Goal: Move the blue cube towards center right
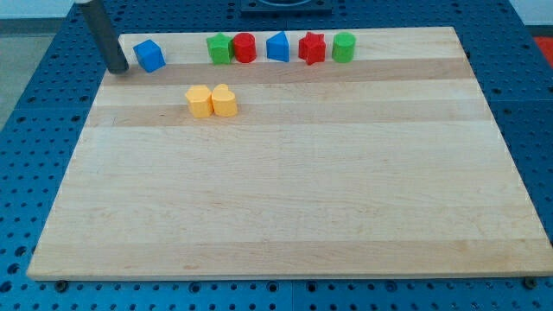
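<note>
The blue cube [149, 55] sits near the board's top left corner. My tip [117, 68] stands on the board just to the left of the cube, a small gap between them. The dark rod rises from it toward the view's top left.
A row runs along the top edge: a green block [219, 48], a red cylinder [244, 47], a blue block [277, 47], a red star-like block [311, 47], a green cylinder [344, 47]. Two yellow blocks [212, 101] sit side by side below. The wooden board [285, 199] lies on a blue pegboard table.
</note>
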Tool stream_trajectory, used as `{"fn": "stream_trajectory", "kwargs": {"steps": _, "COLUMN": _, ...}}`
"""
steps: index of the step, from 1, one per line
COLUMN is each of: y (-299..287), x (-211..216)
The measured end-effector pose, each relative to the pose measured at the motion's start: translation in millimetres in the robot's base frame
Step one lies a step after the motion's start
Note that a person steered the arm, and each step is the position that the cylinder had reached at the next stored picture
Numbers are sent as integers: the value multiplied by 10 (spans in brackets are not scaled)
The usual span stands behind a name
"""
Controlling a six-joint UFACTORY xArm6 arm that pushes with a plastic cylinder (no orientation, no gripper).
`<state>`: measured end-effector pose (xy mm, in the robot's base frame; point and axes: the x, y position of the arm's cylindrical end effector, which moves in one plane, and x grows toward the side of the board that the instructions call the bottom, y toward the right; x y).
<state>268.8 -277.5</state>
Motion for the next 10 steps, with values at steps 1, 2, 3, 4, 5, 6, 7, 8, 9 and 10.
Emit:
{"fn": "stream_trajectory", "kwargs": {"steps": 1, "y": 0, "x": -208}}
{"fn": "stream_trajectory", "kwargs": {"steps": 2, "y": 26, "x": -246}}
{"fn": "stream_trajectory", "kwargs": {"steps": 3, "y": 224, "x": -196}}
{"fn": "stream_trajectory", "kwargs": {"steps": 4, "y": 428, "x": -43}}
{"fn": "stream_trajectory", "kwargs": {"steps": 5, "y": 602, "x": 74}}
{"fn": "stream_trajectory", "kwargs": {"steps": 6, "y": 890, "x": 91}}
{"fn": "stream_trajectory", "kwargs": {"steps": 7, "y": 1162, "x": 92}}
{"fn": "stream_trajectory", "kwargs": {"steps": 8, "y": 1428, "x": 190}}
{"fn": "stream_trajectory", "kwargs": {"steps": 9, "y": 1688, "x": 378}}
{"fn": "stream_trajectory", "kwargs": {"steps": 10, "y": 2049, "x": 458}}
